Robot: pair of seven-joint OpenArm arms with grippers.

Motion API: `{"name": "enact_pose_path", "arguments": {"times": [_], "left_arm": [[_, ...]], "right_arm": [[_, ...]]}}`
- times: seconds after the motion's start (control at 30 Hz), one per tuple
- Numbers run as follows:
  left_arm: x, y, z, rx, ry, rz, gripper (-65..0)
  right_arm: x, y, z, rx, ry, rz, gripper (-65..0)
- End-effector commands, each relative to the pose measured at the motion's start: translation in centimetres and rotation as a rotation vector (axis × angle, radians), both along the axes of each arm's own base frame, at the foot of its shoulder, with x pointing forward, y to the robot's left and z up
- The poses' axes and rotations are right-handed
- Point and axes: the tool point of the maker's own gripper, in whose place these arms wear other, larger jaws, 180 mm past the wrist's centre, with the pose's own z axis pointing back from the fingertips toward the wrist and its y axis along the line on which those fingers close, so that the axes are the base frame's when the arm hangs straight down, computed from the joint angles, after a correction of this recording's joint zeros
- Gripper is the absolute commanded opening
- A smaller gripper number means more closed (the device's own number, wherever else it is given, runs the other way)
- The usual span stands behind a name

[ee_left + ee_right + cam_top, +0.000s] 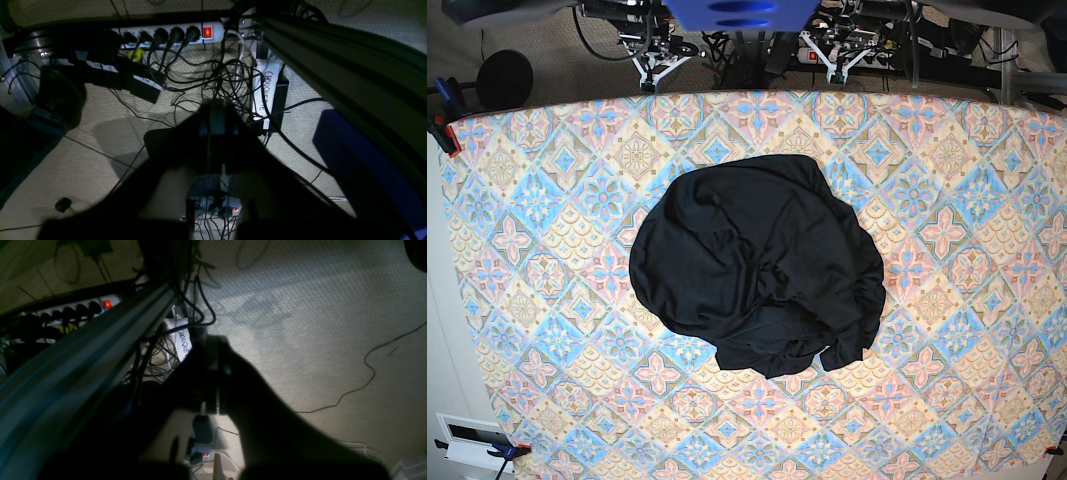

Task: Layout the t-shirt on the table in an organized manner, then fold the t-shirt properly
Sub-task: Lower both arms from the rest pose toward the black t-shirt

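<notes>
I have both pincers, left gripper (pixel 217 115) and right gripper (pixel 213 373), closed on nothing and parked off the table (pixel 537 290), well away from the crumpled t-shirt (pixel 757 265) awaiting spreading

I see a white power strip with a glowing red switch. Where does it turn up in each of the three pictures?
Left wrist: the power strip lies along the top, left of middle, red switch at its right end.
Right wrist: upper left, partly behind a slanting metal beam.
Base: only a sliver shows at the top edge, right of middle, behind the table.
Shared landmark: the white handwritten label appears in both wrist views.
</notes>
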Motion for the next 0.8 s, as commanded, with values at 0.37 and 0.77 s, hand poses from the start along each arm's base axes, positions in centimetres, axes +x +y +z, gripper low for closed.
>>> {"name": "enact_pose_path", "arguments": {"times": [0.37,0.77], "left_arm": [[1.7,1.0,1.6,0.006,-0.165,0.003,-65.0],[1.6,4.0,8.7,0.040,-0.398,-0.047,-65.0]], "right_arm": [[-1.0,-1.9,1.0,-0.057,-0.110,0.002,-65.0],[-5.4,-5.1,5.7,-0.149,-0.218,0.048,-65.0]]}}
